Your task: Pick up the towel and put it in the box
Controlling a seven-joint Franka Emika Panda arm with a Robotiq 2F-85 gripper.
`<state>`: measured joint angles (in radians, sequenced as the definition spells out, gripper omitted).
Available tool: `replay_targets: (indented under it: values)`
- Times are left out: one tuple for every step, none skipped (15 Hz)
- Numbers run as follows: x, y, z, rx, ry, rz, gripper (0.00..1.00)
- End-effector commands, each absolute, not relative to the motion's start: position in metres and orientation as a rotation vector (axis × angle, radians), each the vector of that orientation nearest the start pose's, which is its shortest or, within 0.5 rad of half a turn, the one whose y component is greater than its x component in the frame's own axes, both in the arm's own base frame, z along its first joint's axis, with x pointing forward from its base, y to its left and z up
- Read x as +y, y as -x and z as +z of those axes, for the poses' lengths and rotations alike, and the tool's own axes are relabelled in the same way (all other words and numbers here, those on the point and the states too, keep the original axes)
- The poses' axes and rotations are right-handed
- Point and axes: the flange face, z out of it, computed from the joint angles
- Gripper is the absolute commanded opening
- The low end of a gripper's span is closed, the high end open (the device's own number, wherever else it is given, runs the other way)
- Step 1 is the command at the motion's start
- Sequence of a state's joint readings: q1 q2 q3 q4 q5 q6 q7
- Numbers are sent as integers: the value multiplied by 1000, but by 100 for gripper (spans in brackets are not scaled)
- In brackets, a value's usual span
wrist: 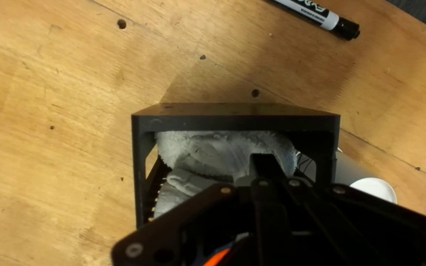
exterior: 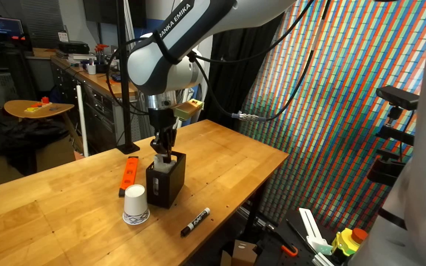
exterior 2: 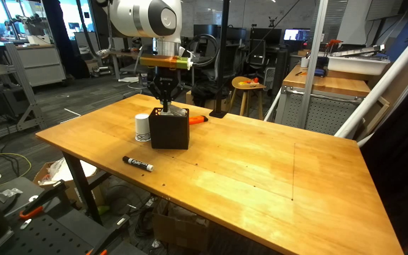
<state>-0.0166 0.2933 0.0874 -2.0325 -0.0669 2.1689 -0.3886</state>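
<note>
Towel point(wrist: 216, 153) bunched in box point(exterior 2: 170, 131) | jaws fully together, any pinch hard to tell | should tuck straight down, not nudging box

The worktop point(exterior 2: 232, 191) is brightly lit, with pale glare in front of the tool point(exterior 2: 165, 107) in an exterior view; windows point(exterior 2: 69, 14) behind the tool are washed out. In the wrist view a shadow point(wrist: 227, 81) lies beyond the box point(wrist: 235, 123) from the tool, whose nearest parts are dark and blurred.
</note>
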Motion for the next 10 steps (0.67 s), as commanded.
replay_targets:
  values:
    - [44, -568, 299, -797, 3034, 216, 1]
    - [45, -568, 298, -800, 3033, 216, 1]
    - [45, -568, 299, -802, 3033, 218, 1]
    - [45, -569, 299, -803, 3033, 217, 1]
    - [45, -569, 299, -803, 3033, 218, 1]
    - [45, -569, 299, -801, 3033, 218, 1]
    - [45, -570, 299, -800, 3034, 219, 1]
    - [44, -571, 299, -797, 3035, 217, 1]
    - [44, -572, 300, -794, 3034, 216, 1]
    - [43, -574, 300, -792, 3035, 214, 1]
